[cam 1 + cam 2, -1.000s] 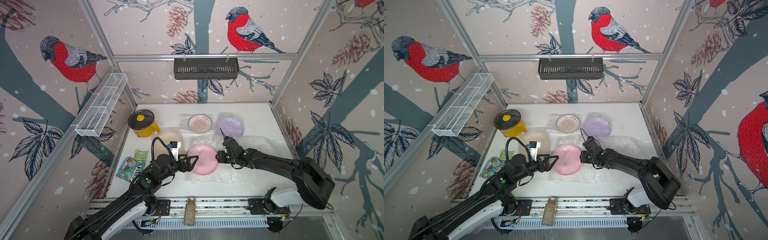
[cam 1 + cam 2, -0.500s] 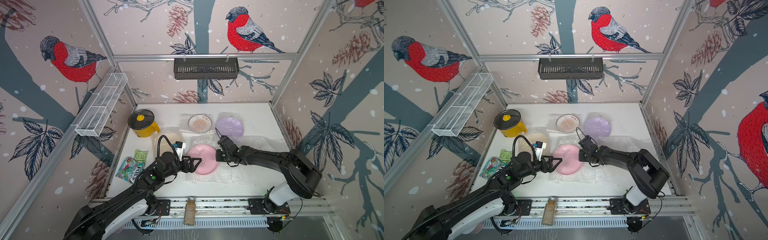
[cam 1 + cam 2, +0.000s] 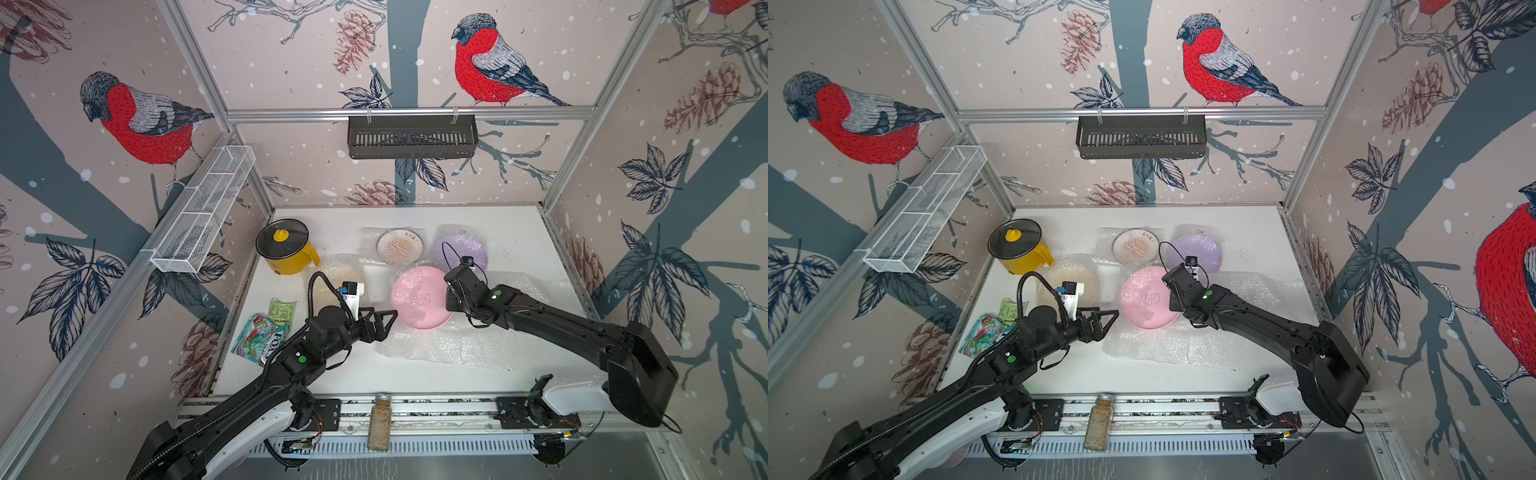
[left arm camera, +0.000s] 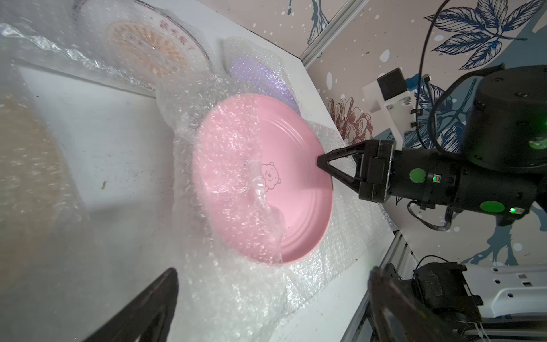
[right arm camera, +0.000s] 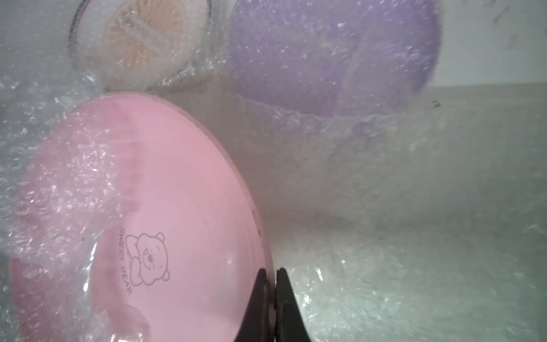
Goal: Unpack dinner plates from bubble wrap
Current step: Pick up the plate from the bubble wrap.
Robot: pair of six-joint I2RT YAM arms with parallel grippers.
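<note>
**Right gripper clamped on the pink plate's rim**

The right gripper (image 4: 319, 161) has its jaws closed on the right-hand rim of the pink plate (image 3: 417, 299). In the right wrist view we see its two black fingertips (image 5: 256, 302) pressed to either side of that thin edge. The pink plate (image 3: 1144, 301) sits mid-table on a sheet of bubble wrap (image 3: 461, 347) that spreads out to the right and toward the near edge. A crumpled flap of bubble wrap (image 4: 231, 183) lies over the plate's left half, while the right half, with a small bear drawing, is bare. The gripped side looks tipped up off the sheet, though we cannot be sure.

The left gripper (image 3: 384, 322) hovers just left of the plate with its jaws spread wide, holding nothing.

Three more plates lie wrapped on the white table (image 3: 519, 232). The lilac plate (image 3: 461, 253) is just beyond the pink one, the sunburst plate (image 3: 401, 248) is to its left, and the cream plate (image 3: 338, 276) is left of the pink plate. A yellow pot (image 3: 291, 259) stands at far left, and snack bags (image 3: 264, 334) lie near the left edge.
</note>
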